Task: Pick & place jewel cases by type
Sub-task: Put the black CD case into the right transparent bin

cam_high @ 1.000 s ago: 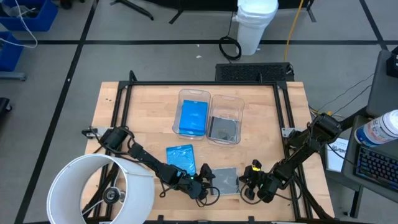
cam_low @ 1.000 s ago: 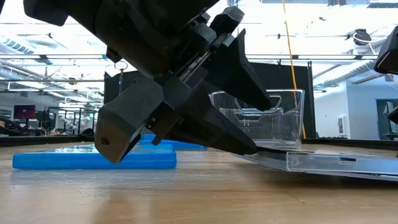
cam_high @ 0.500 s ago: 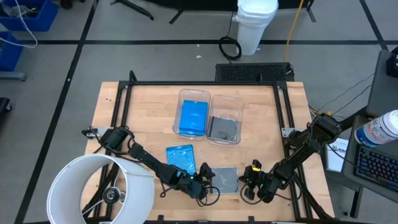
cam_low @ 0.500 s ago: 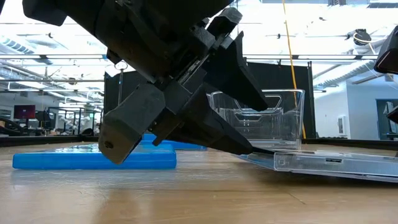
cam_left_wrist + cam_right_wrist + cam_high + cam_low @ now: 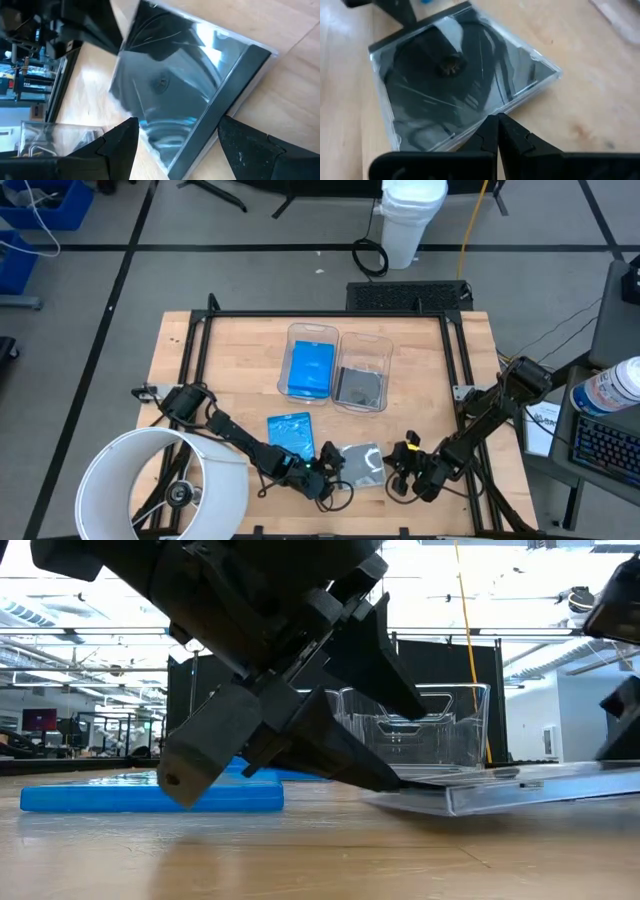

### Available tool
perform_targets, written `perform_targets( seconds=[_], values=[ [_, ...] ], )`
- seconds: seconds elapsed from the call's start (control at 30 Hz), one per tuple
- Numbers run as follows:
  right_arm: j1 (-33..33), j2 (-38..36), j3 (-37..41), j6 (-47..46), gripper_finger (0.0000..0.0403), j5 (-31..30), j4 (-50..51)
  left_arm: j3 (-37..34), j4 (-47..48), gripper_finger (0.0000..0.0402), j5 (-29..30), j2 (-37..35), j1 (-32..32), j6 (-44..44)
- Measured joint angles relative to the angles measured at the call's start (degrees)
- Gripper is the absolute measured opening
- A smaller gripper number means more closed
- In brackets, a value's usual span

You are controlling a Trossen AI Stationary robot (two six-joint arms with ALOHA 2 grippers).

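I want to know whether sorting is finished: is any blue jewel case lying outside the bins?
Yes, one blue jewel case lies on the table in front of the bins.

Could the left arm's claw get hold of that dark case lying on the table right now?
Probably yes: the left claw stands open around an edge of the dark case, nothing between; the shut right claw props its far edge.

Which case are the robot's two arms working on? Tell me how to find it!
Look at the wooden table's near edge, below the two clear bins. Between both arms lies a dark grey case, right of a blue case. It is the only smoky one outside a bin, one edge tipped up.
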State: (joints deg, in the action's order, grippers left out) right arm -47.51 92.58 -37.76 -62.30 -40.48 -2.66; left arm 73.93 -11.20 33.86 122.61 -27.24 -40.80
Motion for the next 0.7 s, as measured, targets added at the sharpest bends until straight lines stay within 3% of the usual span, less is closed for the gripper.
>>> perform_targets(
  seconds=[0.4,0.57,0.7],
  values=[
    [-0.04,-2.9,-0.05,3.43,0.0,0.44,-0.85,0.0,3.4,0.0269,2.23,-1.72,-0.04,-1.47],
    [-0.67,-3.06,-0.46,4.17,0.0,1.8,-3.55,0.0,5.84,0.0269,6.45,-2.96,0.49,-1.72],
    [-1.1,-3.11,-0.74,7.42,0.0,1.66,-8.66,0.04,0.7,0.0268,10.56,-3.27,1.41,-1.76]
  ],
)
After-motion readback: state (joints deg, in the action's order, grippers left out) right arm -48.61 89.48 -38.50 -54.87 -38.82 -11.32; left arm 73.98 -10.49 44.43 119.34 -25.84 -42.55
